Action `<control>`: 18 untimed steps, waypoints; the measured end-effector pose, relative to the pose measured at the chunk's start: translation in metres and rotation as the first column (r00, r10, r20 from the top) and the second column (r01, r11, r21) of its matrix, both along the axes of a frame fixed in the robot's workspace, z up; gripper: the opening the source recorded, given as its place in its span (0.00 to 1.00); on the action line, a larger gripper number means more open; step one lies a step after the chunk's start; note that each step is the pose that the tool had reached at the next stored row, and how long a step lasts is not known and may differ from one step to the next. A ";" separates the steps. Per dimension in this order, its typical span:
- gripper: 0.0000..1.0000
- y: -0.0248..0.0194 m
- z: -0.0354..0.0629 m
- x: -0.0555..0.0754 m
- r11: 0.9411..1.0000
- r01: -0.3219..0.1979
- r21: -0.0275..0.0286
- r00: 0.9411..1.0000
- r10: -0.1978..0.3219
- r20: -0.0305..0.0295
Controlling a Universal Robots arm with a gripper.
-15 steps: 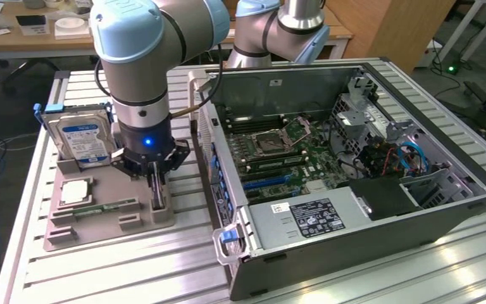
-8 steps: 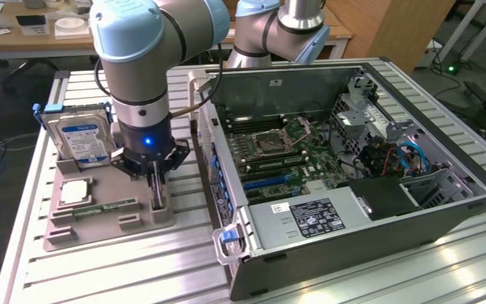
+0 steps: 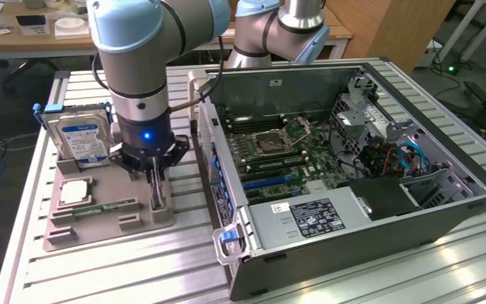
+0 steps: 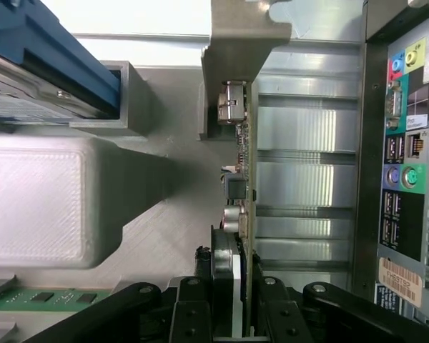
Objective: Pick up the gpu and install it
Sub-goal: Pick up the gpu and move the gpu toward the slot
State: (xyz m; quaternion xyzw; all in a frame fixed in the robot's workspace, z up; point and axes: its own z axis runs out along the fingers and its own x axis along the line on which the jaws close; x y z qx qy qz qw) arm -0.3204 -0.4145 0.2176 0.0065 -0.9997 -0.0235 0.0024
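Observation:
The gpu [image 3: 156, 193] stands on edge at the tray's [image 3: 99, 231] side nearest the computer case [image 3: 369, 209]. It is a thin dark card seen edge-on. My gripper [image 3: 154, 170] comes straight down onto its top edge. In the wrist view the gpu [image 4: 242, 186] runs between my black fingers [image 4: 193, 307], its pale metal end bracket [image 4: 239, 36] at the far end. My gripper [image 4: 232, 314] is shut on the card's edge. The card's lower edge looks seated in the tray's holder.
A silver, blue-labelled hard drive [image 3: 81, 140] stands upright at the tray's back. A processor chip [image 3: 74, 192] and a green memory stick [image 3: 104, 208] lie on the tray. The open case shows its motherboard with blue slots [image 3: 268, 180]. The case's rear port panel [image 4: 400, 157] is close beside the card.

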 end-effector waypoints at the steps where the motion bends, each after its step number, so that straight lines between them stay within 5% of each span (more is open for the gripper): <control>1: 0.28 0.0000 0.0022 0.000 1.000 0.000 0.000 1.000 0.000 0.000; 11: 0.28 0.0000 0.0228 0.000 1.000 0.000 0.000 1.000 0.000 0.000; 12: 0.28 0.0000 0.0326 0.000 1.000 0.000 0.000 1.000 0.000 0.000; 18: 0.28 0.0000 0.0533 0.000 1.000 0.000 0.000 1.000 0.000 0.000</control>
